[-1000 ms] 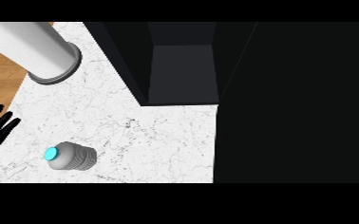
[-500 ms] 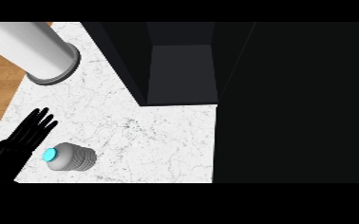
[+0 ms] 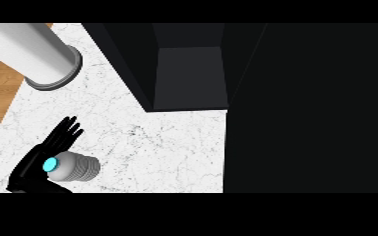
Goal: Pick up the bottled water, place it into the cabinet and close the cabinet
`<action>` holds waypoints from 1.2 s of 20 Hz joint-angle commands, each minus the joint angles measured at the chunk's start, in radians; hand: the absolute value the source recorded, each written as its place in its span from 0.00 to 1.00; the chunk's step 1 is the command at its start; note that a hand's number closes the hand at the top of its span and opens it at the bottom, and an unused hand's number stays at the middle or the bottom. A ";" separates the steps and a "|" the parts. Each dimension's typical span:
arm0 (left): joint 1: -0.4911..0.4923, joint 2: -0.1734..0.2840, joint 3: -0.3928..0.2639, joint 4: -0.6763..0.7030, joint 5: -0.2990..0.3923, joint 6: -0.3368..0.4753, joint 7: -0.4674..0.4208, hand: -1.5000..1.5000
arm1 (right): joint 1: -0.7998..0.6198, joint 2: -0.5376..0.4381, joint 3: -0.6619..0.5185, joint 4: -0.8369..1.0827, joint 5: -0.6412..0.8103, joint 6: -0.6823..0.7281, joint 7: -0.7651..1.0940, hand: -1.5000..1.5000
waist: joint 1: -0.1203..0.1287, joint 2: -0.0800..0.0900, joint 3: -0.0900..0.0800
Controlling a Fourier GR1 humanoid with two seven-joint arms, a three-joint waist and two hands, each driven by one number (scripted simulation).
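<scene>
Head view looks steeply down on a marbled white counter (image 3: 170, 140) with the bottled water (image 3: 70, 166) as the natural landmark. The bottle stands upright near the counter's lower left, seen almost end-on: its turquoise cap (image 3: 50, 164) faces the camera, and its long axis runs roughly horizontal, cap end left in the view. That posture suits a side grasp around the body.

Just to the left of the bottle, and touching or nearly touching it, is the left hand (image 3: 40, 162). Its fingers are straight and spread, pointing up and to the right past the bottle's far side, not curled round it. Judging from this, the hand is lining up alongside the bottle to wrap it, and the grasp is not yet made. The right hand shows nowhere.

Up and to the right of the bottle, well apart, the dark cabinet (image 3: 184, 70) stands open, its inner compartment visible as a grey recess ready to receive the bottle. Above the bottle, a white cylinder (image 3: 37, 55) with a grey rim sits at the counter's left edge.
</scene>
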 commanded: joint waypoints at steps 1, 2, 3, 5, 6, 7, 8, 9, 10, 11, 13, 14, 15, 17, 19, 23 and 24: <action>-0.054 -0.018 -0.052 0.132 -0.115 0.005 -0.177 0.00 | 0.054 -0.032 0.013 -0.181 0.004 -0.005 0.064 0.00 | -0.001 0.002 -0.001; -0.065 0.002 -0.042 0.187 -0.104 -0.029 -0.216 0.00 | 0.061 -0.011 0.047 -0.111 0.045 -0.002 -0.002 0.00 | -0.001 -0.001 0.000; -0.010 -0.004 -0.063 0.151 -0.114 -0.035 -0.232 0.00 | 0.100 -0.043 0.023 -0.161 0.021 0.008 0.010 0.00 | 0.008 -0.003 0.001; -0.095 -0.012 -0.060 0.235 -0.120 0.006 -0.232 0.00 | 0.120 -0.038 0.042 -0.185 0.040 -0.006 -0.001 0.00 | -0.014 -0.001 -0.002; -0.083 0.003 -0.073 0.259 -0.135 -0.023 -0.280 0.00 | 0.104 -0.051 0.001 -0.170 -0.017 0.003 0.001 0.00 | -0.003 0.001 -0.001; -0.071 -0.008 -0.090 0.278 -0.155 -0.016 -0.320 0.00 | 0.106 -0.052 0.002 -0.158 -0.014 0.001 -0.002 0.00 | -0.002 0.002 -0.002; -0.068 -0.011 -0.092 0.284 -0.142 -0.034 -0.335 0.00 | 0.086 -0.034 0.041 -0.123 0.039 -0.006 -0.029 0.00 | 0.005 0.000 -0.001; -0.077 -0.047 -0.095 0.292 -0.129 -0.014 -0.314 1.00 | 0.136 -0.085 -0.023 -0.155 -0.014 0.029 -0.051 0.00 | -0.006 -0.002 0.000; -0.106 -0.043 -0.084 0.322 -0.123 -0.011 -0.341 1.00 | 0.136 -0.073 0.000 -0.117 0.015 0.027 -0.077 0.00 | -0.010 -0.001 -0.001; -0.125 -0.015 -0.080 0.360 -0.127 -0.023 -0.359 1.00 | 0.121 -0.057 -0.001 -0.097 0.019 0.013 -0.088 0.00 | -0.006 0.001 -0.001; -0.106 -0.037 -0.124 0.371 -0.198 0.068 -0.447 1.00 | 0.127 -0.070 0.012 -0.115 0.022 0.015 -0.074 0.00 | 0.000 0.002 -0.002; -0.110 -0.013 -0.125 0.365 -0.190 0.044 -0.446 1.00 | 0.175 -0.073 0.040 -0.167 0.030 0.013 -0.080 0.00 | -0.008 -0.001 -0.002; -0.112 -0.008 -0.144 0.385 -0.228 0.090 -0.486 1.00 | 0.150 -0.088 -0.018 -0.137 -0.003 0.019 -0.088 0.00 | -0.003 0.002 -0.002; -0.133 0.005 -0.144 0.379 -0.234 0.133 -0.536 1.00 | 0.166 -0.091 -0.007 -0.159 -0.001 0.014 -0.081 0.00 | -0.004 0.003 -0.002; -0.126 -0.013 -0.181 0.381 -0.278 0.201 -0.602 1.00 | 0.166 -0.085 0.022 -0.148 0.031 0.008 -0.091 0.00 | -0.003 0.002 -0.003; -0.138 -0.098 -0.188 0.381 -0.297 0.397 -0.659 1.00 | 0.144 -0.089 0.003 -0.152 -0.002 -0.017 -0.052 0.00 | 0.017 0.004 0.000; -0.101 -0.145 -0.181 0.380 -0.296 0.476 -0.680 1.00 | 0.171 -0.087 -0.006 -0.108 -0.003 -0.005 -0.116 0.00 | 0.012 -0.001 0.001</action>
